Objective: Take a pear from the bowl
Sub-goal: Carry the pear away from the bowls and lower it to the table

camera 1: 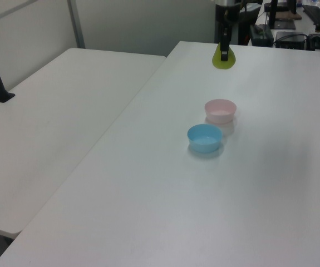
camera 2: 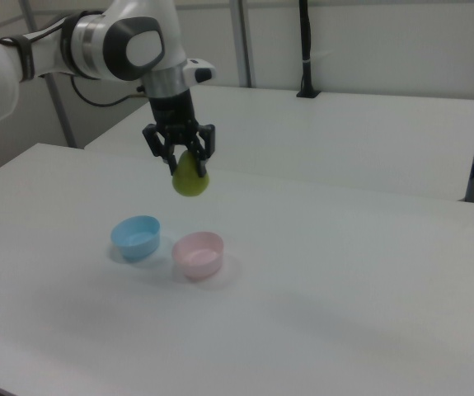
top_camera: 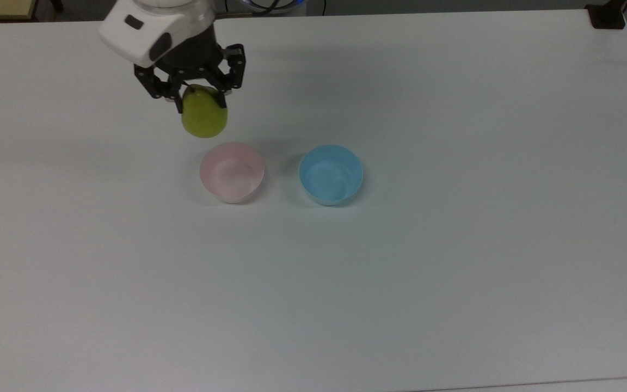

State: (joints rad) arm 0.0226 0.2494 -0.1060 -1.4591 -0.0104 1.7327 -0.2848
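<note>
The yellow-green pear hangs in the air, held at its narrow top by my gripper, which is shut on it. The pale pink bowl stands on the white table with nothing in it. In the right view the pear is well above the bowl and slightly toward the right view's left. In the top view the pear sits above and to the left of the bowl.
A light blue bowl stands next to the pink one, with nothing inside. The white table stretches wide around both bowls. A second white table adjoins it.
</note>
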